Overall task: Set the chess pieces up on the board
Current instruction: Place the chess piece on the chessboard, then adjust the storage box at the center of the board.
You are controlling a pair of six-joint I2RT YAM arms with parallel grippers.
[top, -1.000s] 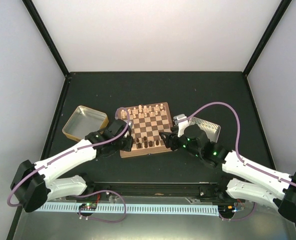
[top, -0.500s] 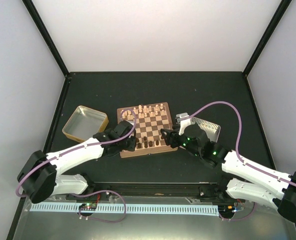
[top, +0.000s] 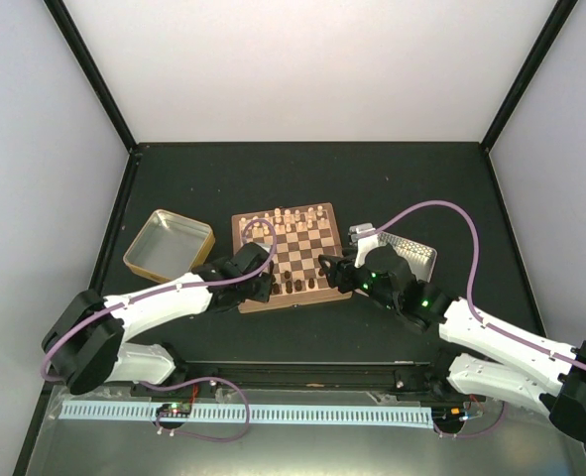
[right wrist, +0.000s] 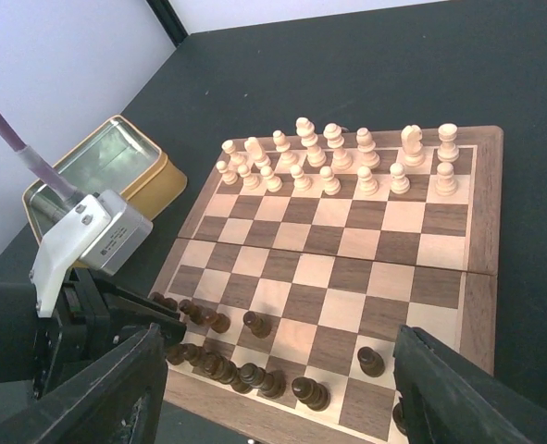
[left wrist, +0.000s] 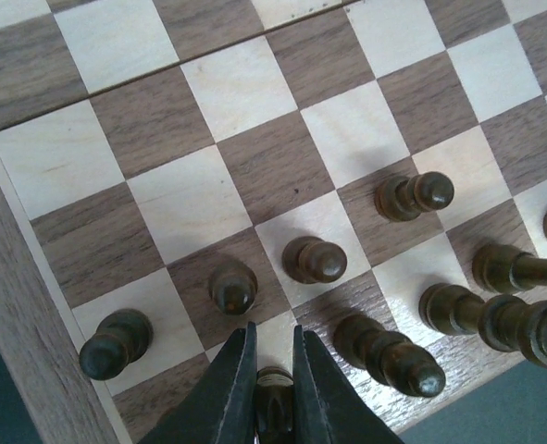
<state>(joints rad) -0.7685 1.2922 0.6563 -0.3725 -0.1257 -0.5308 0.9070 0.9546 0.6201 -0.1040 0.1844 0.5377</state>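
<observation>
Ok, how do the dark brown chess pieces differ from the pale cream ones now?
The pale cream wooden pieces fill two tidy rows along the far edge; the dark brown pieces sit unevenly, crowded toward the near-left corner. No cream piece is held; the left gripper pinches one dark piece. Both sets sit on the checkered wooden board.

Overhead from behind, looking down on table (top: 392,178); left wrist tight on board (top: 294,248) corner; right wrist obliquely across whole board.

Left gripper (left wrist: 274,333) is standing over the board's (left wrist: 14,351) corner, a chess piece (left wrist: 274,407) sitting between its fingers. Two pawns (left wrist: 315,260) are standing just ahead, further pieces (left wrist: 389,356) lying rightward.
</observation>
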